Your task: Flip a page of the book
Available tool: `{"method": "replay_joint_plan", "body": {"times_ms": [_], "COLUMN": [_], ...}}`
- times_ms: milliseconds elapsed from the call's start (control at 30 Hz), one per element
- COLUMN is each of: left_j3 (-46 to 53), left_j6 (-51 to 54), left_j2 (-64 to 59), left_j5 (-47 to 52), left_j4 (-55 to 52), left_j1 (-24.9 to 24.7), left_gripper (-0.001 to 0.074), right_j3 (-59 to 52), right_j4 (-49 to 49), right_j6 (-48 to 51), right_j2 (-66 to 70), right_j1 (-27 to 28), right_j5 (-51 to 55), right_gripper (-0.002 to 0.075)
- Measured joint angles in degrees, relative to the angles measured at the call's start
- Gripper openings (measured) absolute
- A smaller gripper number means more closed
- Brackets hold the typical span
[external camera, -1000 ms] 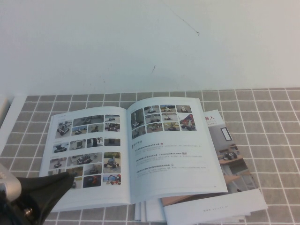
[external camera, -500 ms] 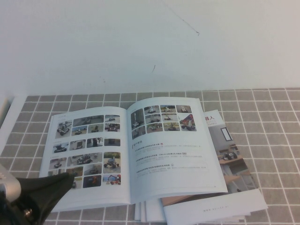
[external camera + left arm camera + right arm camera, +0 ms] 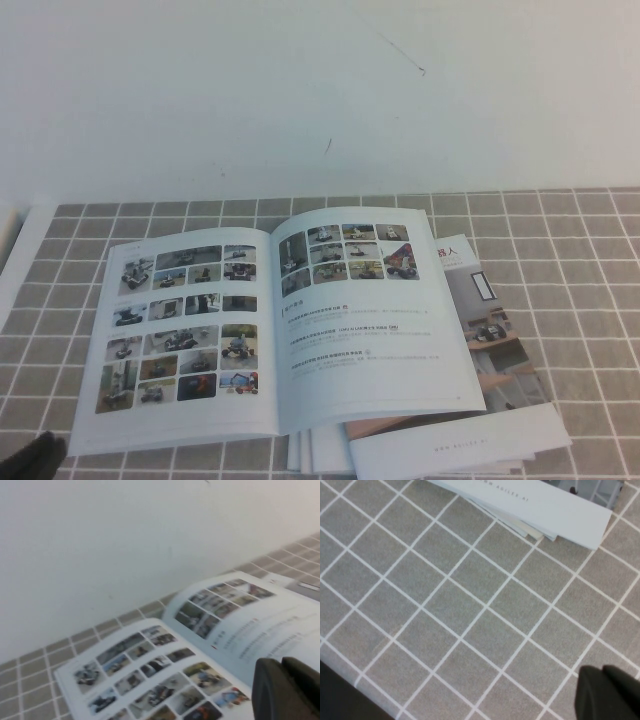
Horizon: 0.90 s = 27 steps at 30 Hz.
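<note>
The book (image 3: 275,325) lies open and flat on the grey tiled cloth. Its left page (image 3: 180,325) shows a grid of small colour photos; the right page (image 3: 375,320) has photos above text. In the left wrist view the book (image 3: 165,665) lies just beyond my left gripper (image 3: 282,662), whose black fingers are pressed together and hold nothing. In the high view only a dark tip of the left gripper (image 3: 35,458) shows, off the book's near left corner. My right gripper (image 3: 603,670) is shut and empty, above bare cloth, and is not in the high view.
A brochure with a brown room photo (image 3: 490,320) sticks out under the book's right side. Loose white sheets (image 3: 450,445) lie under its near edge and also show in the right wrist view (image 3: 535,502). A white wall (image 3: 320,90) stands behind.
My left gripper has drawn back off the book's near left corner, toward the near left, until it is almost out of the high view. The book lies unchanged.
</note>
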<state>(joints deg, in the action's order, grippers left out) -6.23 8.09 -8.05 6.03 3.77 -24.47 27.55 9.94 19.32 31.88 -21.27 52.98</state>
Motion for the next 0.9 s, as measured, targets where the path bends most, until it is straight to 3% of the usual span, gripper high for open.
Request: {"method": "replay_joint_plan", "body": {"times_ms": [200,367,567,900], "left_j3": [7.4,7.5,7.5,7.2], "left_j6": [0.0,-0.1,-2.5,-4.5], "left_j2": [8.3,8.7,8.8,8.8], "left_j5": [-6.5,-1.0,11.0,13.1], "left_j4": [-0.3,-0.3,0.2,0.3], "left_j1": [10.3,16.6,17.7,17.9], "left_gripper": [-0.0004,-0.0004,-0.0004,-0.0004], "right_j3": [0.0,0.0,0.0,0.0], "right_j4": [0.1,0.5,0.6,0.6], "right_j6": [0.1,0.1,0.1,0.1], "right_j2": [0.0,0.0,0.0,0.0], "right_j1": [0.0,0.0,0.0,0.0], "right_j5": [0.0,0.1,0.1,0.1], "right_gripper": [-0.0001,-0.0001,-0.0001,-0.0001]}}
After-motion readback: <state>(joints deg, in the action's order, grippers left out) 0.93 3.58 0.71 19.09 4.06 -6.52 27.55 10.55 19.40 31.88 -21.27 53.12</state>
